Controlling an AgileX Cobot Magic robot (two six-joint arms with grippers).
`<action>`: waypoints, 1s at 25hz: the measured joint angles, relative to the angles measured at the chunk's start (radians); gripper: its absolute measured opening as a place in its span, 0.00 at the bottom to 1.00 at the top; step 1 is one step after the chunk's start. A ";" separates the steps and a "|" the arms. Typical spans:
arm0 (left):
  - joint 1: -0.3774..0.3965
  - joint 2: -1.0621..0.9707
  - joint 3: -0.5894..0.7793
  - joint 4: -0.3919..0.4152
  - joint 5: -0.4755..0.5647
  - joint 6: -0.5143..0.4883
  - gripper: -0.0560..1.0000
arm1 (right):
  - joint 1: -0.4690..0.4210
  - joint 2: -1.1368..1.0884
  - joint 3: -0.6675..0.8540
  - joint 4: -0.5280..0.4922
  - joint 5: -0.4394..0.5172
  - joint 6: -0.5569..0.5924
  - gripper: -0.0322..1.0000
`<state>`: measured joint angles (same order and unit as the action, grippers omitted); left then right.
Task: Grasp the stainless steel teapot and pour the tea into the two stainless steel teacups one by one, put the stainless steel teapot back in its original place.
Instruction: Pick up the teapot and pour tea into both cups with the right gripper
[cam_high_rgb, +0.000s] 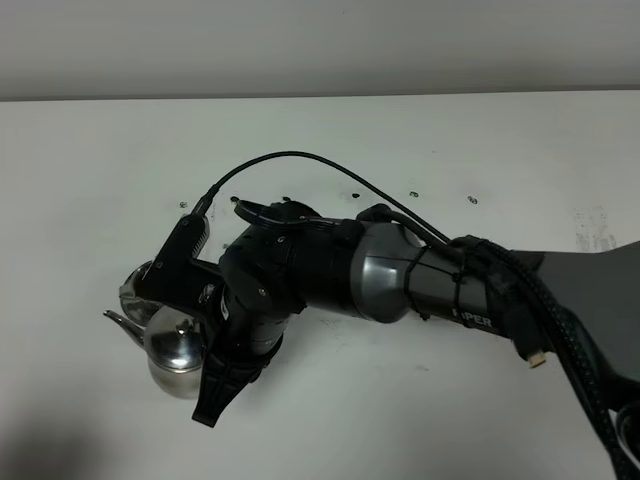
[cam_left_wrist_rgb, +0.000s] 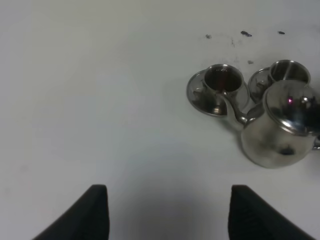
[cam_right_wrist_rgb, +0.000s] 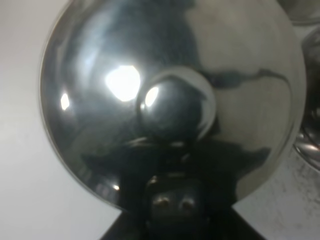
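Observation:
The stainless steel teapot (cam_high_rgb: 172, 350) (cam_left_wrist_rgb: 280, 132) hangs in my right gripper (cam_high_rgb: 212, 365), which is shut on its handle side. Its domed lid and knob (cam_right_wrist_rgb: 175, 107) fill the right wrist view, with the gripper (cam_right_wrist_rgb: 167, 210) dark below them. The thin spout (cam_left_wrist_rgb: 231, 107) reaches to the rim of the nearer teacup (cam_left_wrist_rgb: 221, 80), whose inside looks dark reddish. The second teacup (cam_left_wrist_rgb: 288, 71) stands on its saucer just behind the pot. Only one cup (cam_high_rgb: 135, 290) peeks out under the arm in the high view. My left gripper (cam_left_wrist_rgb: 169, 192) is open over bare table. The original place is hidden.
My right arm (cam_high_rgb: 400, 275) with its black cable (cam_high_rgb: 300, 158) lies across the white table (cam_high_rgb: 450, 140) from the right. A few small dark specks (cam_high_rgb: 413, 189) mark the table top behind the arm. The table's far edge meets a grey wall.

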<state>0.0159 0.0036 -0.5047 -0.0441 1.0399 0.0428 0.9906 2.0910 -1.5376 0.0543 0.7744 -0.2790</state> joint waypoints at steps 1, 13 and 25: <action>0.000 0.000 0.000 0.000 0.000 0.000 0.54 | -0.002 -0.020 -0.002 -0.006 0.012 0.000 0.23; 0.000 0.000 0.000 0.000 0.000 0.000 0.54 | -0.212 -0.245 0.103 0.019 -0.040 -0.318 0.23; 0.000 0.000 0.000 0.000 0.000 0.000 0.54 | -0.397 -0.107 -0.040 0.007 -0.041 -0.963 0.23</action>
<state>0.0159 0.0036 -0.5047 -0.0441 1.0399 0.0428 0.5936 1.9842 -1.5775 0.0618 0.7333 -1.2418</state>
